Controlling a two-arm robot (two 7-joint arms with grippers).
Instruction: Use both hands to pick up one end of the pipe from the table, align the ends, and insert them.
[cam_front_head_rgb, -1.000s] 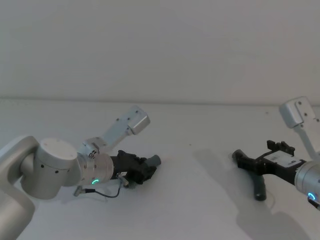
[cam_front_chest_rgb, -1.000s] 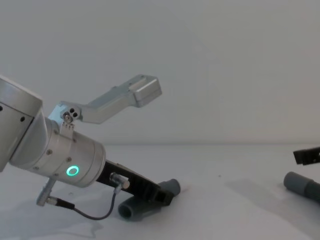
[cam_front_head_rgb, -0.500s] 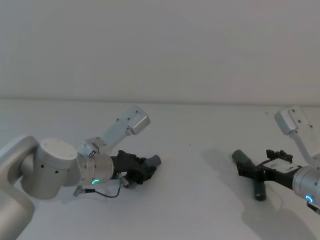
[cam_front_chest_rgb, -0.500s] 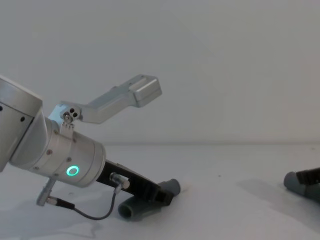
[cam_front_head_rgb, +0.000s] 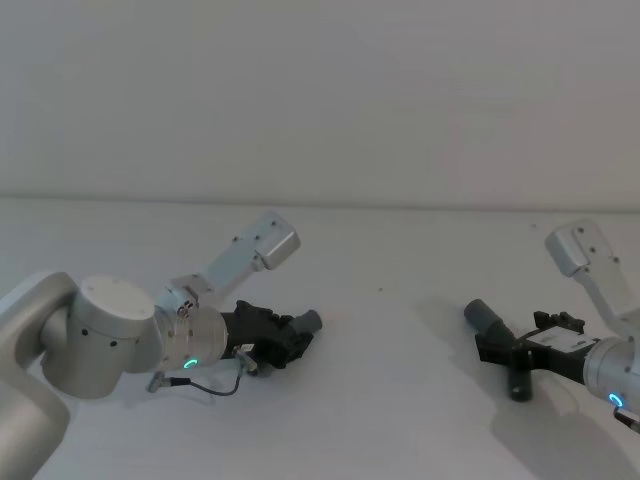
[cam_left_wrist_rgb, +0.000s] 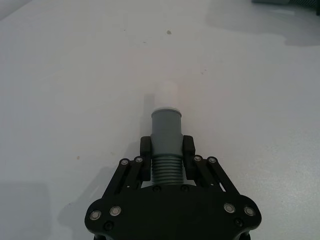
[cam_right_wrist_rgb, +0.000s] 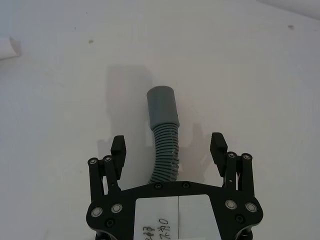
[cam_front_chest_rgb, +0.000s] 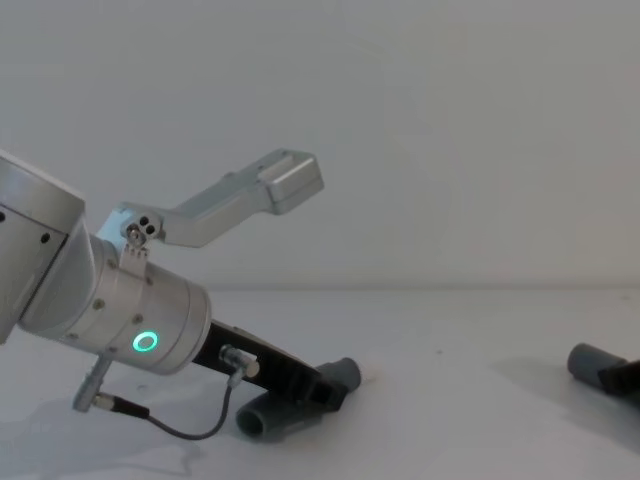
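On the white table (cam_front_head_rgb: 400, 420), toward the robot's left, the left gripper (cam_front_head_rgb: 296, 337) lies low and tilted down, its jaws clamped tight on the ribbed middle of one grey tube piece (cam_left_wrist_rgb: 165, 131). The smooth cuff of that piece sticks out past the fingertips and ends in a paler whitish tip (cam_left_wrist_rgb: 166, 95). In the chest view one end pokes out beyond the jaws and the other shows beneath them, close to the table; whether it touches the surface cannot be told. Well apart, on the robot's right, the right gripper (cam_front_head_rgb: 515, 342) sits low over the second tube piece (cam_right_wrist_rgb: 162, 107), which lies gently curved on the table. Its jaws stand wide apart, one on each side of the ribbed part and touching neither side, with the smooth end reaching out beyond the fingertips.
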